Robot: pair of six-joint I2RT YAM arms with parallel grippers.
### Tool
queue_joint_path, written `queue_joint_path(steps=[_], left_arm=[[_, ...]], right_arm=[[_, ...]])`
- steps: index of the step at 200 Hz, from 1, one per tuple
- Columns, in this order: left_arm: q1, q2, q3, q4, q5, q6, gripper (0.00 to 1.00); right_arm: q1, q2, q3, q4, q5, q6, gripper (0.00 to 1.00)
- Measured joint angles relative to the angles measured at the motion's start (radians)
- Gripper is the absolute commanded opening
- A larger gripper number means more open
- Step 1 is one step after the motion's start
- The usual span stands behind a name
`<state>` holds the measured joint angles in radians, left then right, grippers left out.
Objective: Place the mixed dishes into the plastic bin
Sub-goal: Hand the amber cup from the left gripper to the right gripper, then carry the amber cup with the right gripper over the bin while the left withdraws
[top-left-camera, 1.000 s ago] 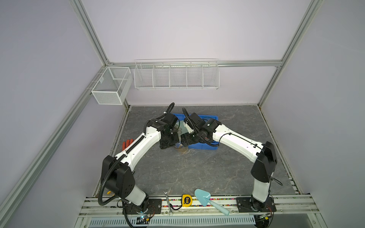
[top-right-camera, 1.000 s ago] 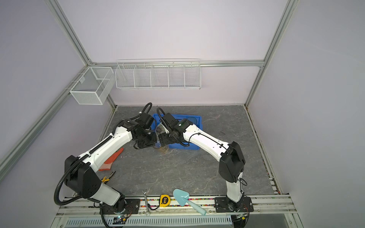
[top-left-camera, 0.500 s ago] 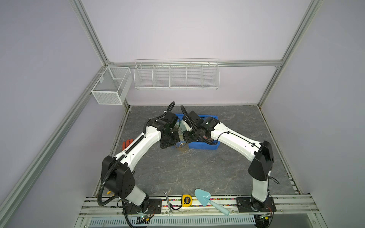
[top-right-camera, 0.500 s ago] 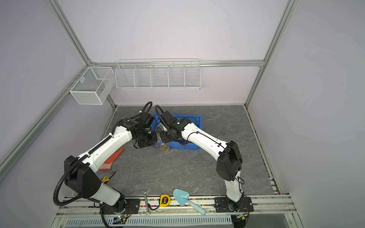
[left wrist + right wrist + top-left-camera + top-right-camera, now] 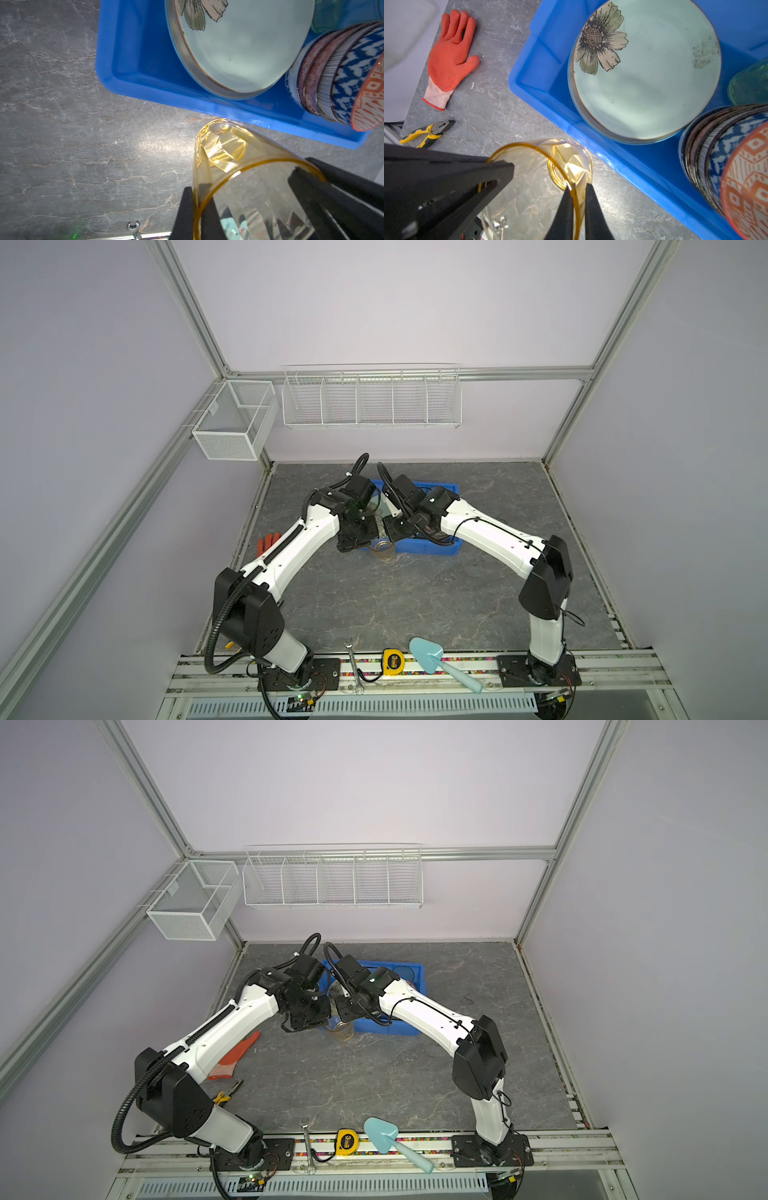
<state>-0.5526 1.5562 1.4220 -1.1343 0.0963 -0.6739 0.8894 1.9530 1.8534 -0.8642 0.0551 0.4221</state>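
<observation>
An amber glass cup point(image 5: 383, 551) point(image 5: 344, 1031) is held above the grey table just in front of the blue plastic bin point(image 5: 428, 548) point(image 5: 386, 1028). My left gripper point(image 5: 197, 199) is shut on one side of its rim. My right gripper point(image 5: 578, 187) is shut on the opposite side of the amber cup point(image 5: 542, 176) point(image 5: 239, 158). Inside the bin point(image 5: 128, 62) point(image 5: 542, 91) lie a pale green flower plate point(image 5: 239, 52) point(image 5: 648, 72), a stack of patterned bowls point(image 5: 342, 72) point(image 5: 726, 166) and a green glass cup point(image 5: 751, 85).
An orange glove point(image 5: 450, 58) point(image 5: 237, 1052) and yellow pliers point(image 5: 428, 133) point(image 5: 227, 1092) lie left of the bin. A wrench point(image 5: 353, 664), tape measure point(image 5: 393, 659) and light-blue trowel point(image 5: 436, 659) sit at the front edge. White wire baskets point(image 5: 370, 398) hang on the back wall.
My right gripper has closed from wide open onto the amber cup's rim. The left gripper has stayed shut on the cup and the cup has not visibly moved.
</observation>
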Motion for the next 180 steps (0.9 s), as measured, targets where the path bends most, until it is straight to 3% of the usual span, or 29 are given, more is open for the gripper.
queue_joint_path(steps=[101,135,180], left_arm=[[0.002,-0.002,0.016,0.043,0.03,-0.032,0.35],[0.003,-0.003,0.027,0.04,0.033,-0.027,0.59],[0.047,-0.009,0.099,0.024,0.033,-0.005,0.76]], right_arm=[[-0.002,0.012,0.0,-0.037,0.019,-0.003,0.07],[-0.002,0.012,0.0,-0.038,0.019,-0.003,0.07],[-0.003,0.009,0.0,-0.047,0.028,-0.004,0.07]])
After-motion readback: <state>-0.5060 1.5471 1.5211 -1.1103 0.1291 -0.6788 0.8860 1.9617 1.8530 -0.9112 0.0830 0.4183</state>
